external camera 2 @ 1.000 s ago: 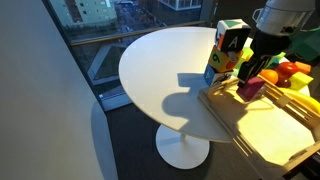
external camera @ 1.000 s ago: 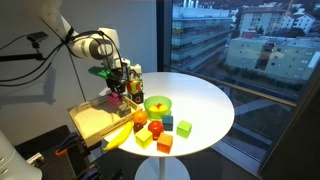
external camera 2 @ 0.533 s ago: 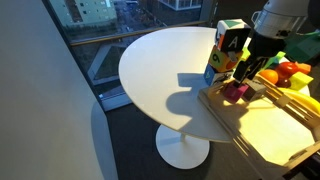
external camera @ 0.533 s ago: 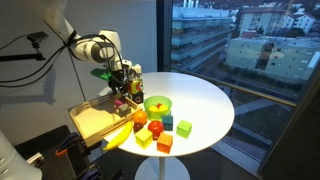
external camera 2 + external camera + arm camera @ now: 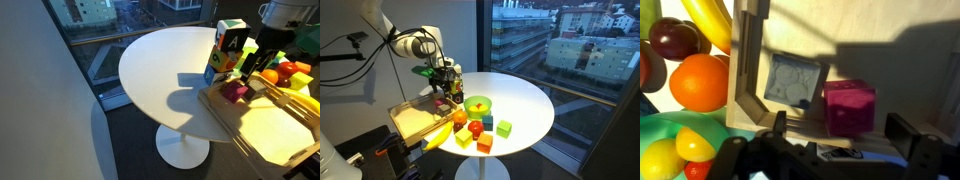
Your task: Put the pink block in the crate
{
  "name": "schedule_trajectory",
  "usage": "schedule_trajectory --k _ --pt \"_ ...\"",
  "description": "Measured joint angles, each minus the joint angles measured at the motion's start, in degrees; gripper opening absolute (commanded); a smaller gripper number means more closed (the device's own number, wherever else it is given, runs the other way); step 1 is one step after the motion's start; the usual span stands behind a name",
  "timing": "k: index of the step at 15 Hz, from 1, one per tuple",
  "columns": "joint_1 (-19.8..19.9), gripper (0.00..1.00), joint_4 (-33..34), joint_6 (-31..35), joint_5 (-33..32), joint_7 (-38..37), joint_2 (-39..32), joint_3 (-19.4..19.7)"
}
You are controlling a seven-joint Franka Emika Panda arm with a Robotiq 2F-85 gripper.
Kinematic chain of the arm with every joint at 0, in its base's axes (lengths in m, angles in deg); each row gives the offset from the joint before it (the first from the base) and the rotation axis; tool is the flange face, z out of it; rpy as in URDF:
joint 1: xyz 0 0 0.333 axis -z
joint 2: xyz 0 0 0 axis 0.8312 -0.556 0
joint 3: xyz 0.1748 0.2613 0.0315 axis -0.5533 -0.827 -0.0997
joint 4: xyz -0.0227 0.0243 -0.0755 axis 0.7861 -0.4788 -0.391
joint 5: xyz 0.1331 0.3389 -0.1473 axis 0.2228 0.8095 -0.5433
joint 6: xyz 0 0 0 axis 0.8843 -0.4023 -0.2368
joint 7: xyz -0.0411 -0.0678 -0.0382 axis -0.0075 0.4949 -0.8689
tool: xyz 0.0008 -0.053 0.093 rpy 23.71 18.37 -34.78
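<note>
The pink block [image 5: 848, 107] is a small magenta cube resting on the floor of the crate [image 5: 880, 50], close to its corner wall. In both exterior views the pink block [image 5: 441, 104] [image 5: 236, 91] lies at the table-side end of the tan crate [image 5: 412, 121] [image 5: 262, 128]. My gripper [image 5: 840, 124] hangs just above the block, open, with a finger [image 5: 902, 130] on each side and not touching it. In both exterior views the gripper [image 5: 444, 88] [image 5: 250, 72] is straight over the block.
The crate sits at the edge of a round white table [image 5: 525, 100]. Beside it are a lime-green bowl [image 5: 477, 104], a banana [image 5: 438, 138], an orange [image 5: 700, 82], loose coloured blocks [image 5: 486, 128] and a stack of toy cubes. A big window lies beyond.
The jaws went from shut on the pink block to open. The block dropped onto the crate floor, and the gripper lifted slightly above it.
</note>
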State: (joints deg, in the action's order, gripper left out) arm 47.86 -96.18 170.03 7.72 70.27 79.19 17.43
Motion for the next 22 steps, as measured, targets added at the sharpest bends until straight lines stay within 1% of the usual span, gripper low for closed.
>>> schedule_trajectory --k 8,11,15,22 --pt "2.6 1.0 0.2 -4.6 -0.4 2.4 6.9 1.7" --pt "3.5 1.0 0.4 -7.5 -0.4 4.4 9.5 2.3" --pt "4.1 1.0 0.8 -13.8 -0.4 7.3 13.0 3.1" --pt "4.7 1.0 3.5 -28.1 -0.4 11.3 19.1 4.3"
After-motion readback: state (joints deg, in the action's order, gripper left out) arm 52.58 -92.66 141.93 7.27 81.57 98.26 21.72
